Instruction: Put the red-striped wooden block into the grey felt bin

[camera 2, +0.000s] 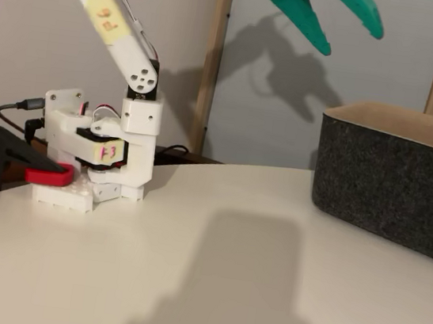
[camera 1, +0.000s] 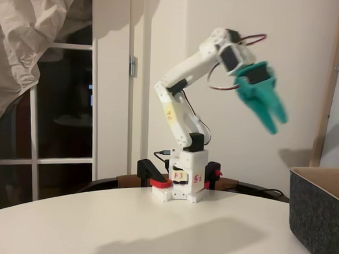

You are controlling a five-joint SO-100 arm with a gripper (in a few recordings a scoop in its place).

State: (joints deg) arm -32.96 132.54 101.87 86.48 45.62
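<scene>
Teal gripper raised high above white tabletop, fingers spread, nothing between; grey felt bin standing at right.

Landmark: grey felt bin, dark charcoal walls, tan inside, standing on the white table at the right edge.
Gripper: teal, high above the bin's left end, fingers spread apart, nothing between them.
Arm base: white, well left of the bin, at the table's far edge.
Clamp: black with red pad, beside the base, farther from the bin.
Shadow: on the table, left of the bin.
</scene>
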